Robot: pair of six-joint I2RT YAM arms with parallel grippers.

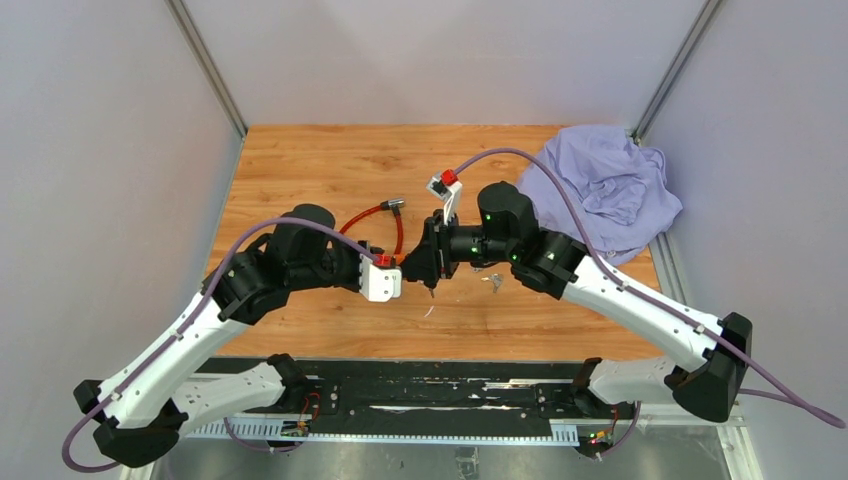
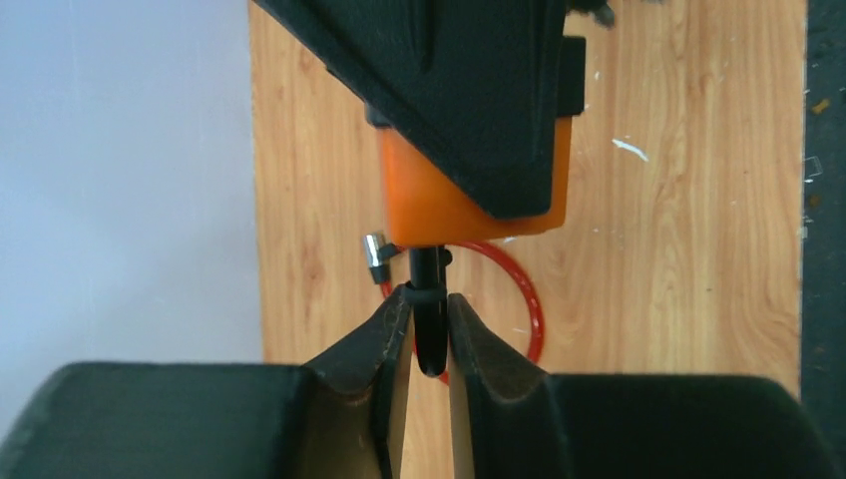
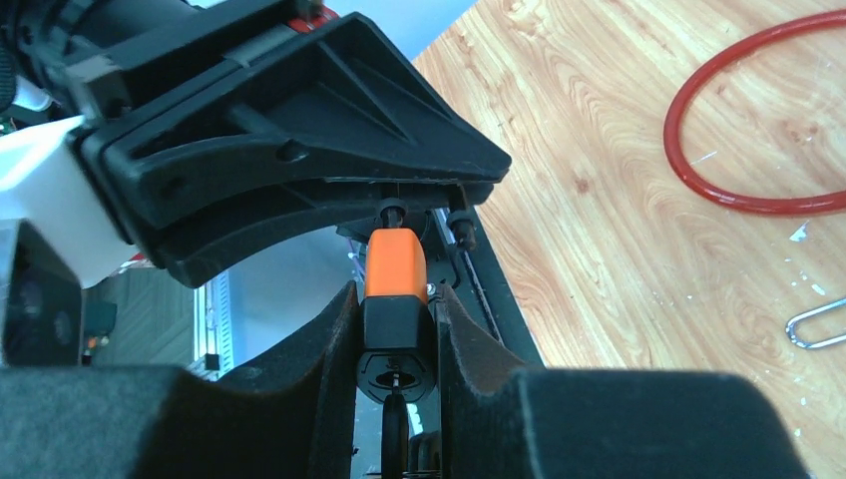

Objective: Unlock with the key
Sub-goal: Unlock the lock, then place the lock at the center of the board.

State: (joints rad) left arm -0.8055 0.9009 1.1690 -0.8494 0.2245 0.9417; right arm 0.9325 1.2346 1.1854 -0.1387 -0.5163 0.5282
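The left claw (image 2: 429, 297) is pinched on the black head of the key (image 2: 429, 334), whose stem runs straight into the end of the orange lock (image 2: 439, 215). The right claw (image 3: 397, 289) is clamped across the lock's body, holding it in the air over the counter (image 1: 300, 170), midway between the two arms.

The key head is narrow, dark and smooth, and only the fingertips hold it. On a twist it could slip round between the pads instead of turning the cylinder. If the wrist rolls off the key's own line, the stem would be levered sideways and might bind or pull out. The lock is a small block with slick plastic faces, so the same twist could spin it in the right claw and nothing would open. The two claws stand almost nose to nose, and a big roll risks knocking them together.

The pads look matte, black and wedge-shaped. The lock is half glossy orange with rounded corners, half black with a round end face. A shiny red coated cable (image 2: 529, 309) lies in a loose loop on the counter below, and its bright metal tip (image 1: 395, 205) lies free of the lock. A thin wire key ring (image 3: 813, 327) lies nearby. The counter is wood-grain with white flecks, and a crumpled lilac cloth (image 1: 610, 190) sits at its far right corner.
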